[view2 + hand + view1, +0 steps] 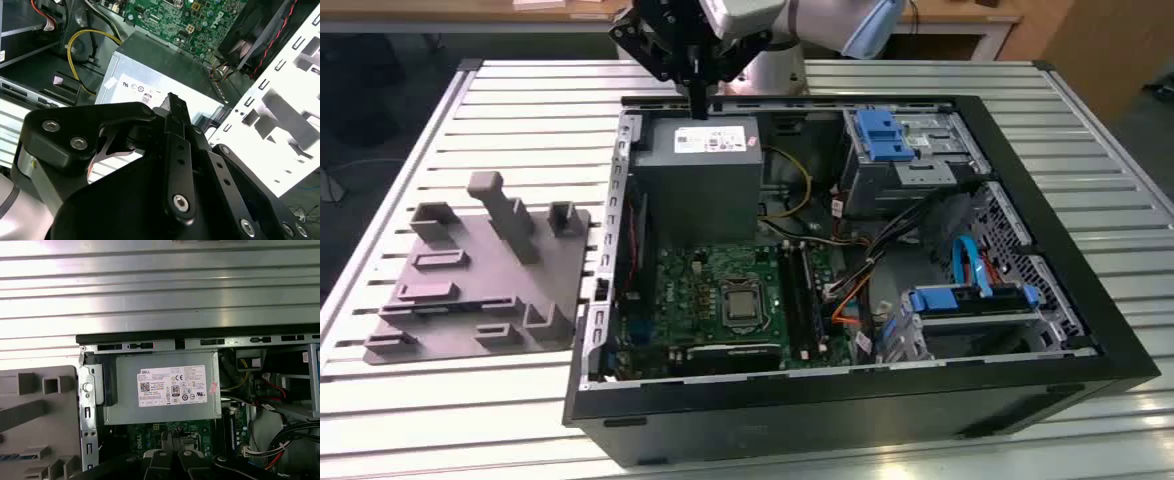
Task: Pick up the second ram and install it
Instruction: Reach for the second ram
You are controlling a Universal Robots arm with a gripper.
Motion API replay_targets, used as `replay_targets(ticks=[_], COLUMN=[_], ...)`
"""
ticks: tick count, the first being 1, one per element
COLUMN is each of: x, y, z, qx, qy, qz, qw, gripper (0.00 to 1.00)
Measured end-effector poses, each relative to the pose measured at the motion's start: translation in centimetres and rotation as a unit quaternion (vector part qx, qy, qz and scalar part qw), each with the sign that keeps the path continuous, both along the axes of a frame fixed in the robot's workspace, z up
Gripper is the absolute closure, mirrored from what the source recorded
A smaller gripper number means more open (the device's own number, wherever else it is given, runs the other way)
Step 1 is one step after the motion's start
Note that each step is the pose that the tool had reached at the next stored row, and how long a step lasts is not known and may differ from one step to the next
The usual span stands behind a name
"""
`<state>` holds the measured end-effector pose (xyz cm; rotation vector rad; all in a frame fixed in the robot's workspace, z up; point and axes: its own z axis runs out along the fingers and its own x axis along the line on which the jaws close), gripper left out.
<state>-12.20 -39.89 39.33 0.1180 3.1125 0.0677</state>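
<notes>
My gripper (pixel 699 110) hangs over the back edge of the open computer case, just above the grey power supply (pixel 700 165). Its fingers are shut, with nothing that I can make out between them. Both wrist views show the fingertips pressed together, gripper (pixel 175 102) and gripper (pixel 172 442). A thin dark strip stands edge-up in a holder on the grey fixture block (pixel 520 290) outside the case; it seems to be the second ram (pixel 416 309), far from the gripper. The black memory slots (pixel 797 290) lie beside the processor socket on the green motherboard (pixel 694 295).
The case (pixel 854 400) has tall black walls around the board. Blue drive brackets (pixel 881 135) and loose cables (pixel 907 230) fill its side on the exterior view's right. A ribbed metal table (pixel 454 400) carries everything. An upright post (pixel 500 215) rises from the fixture.
</notes>
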Motion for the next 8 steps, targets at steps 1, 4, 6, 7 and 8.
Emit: replay_targets(ticks=[1, 4, 6, 7, 8], x=[0.0, 0.0, -0.01, -0.07, -0.18], y=[0.0, 0.0, 0.0, 0.0, 0.0], z=[0.0, 0.0, 0.0, 0.01, 0.01], qx=[0.0, 0.0, 0.0, -0.0001, -0.0001], qy=[0.0, 0.0, 0.0, 0.0001, 0.0001], qz=[0.0, 0.0, 0.0, 0.0, 0.0], qw=[1.0, 1.0, 1.0, 1.0, 1.0], gripper=[0.89, 0.89, 0.89, 0.89, 0.89])
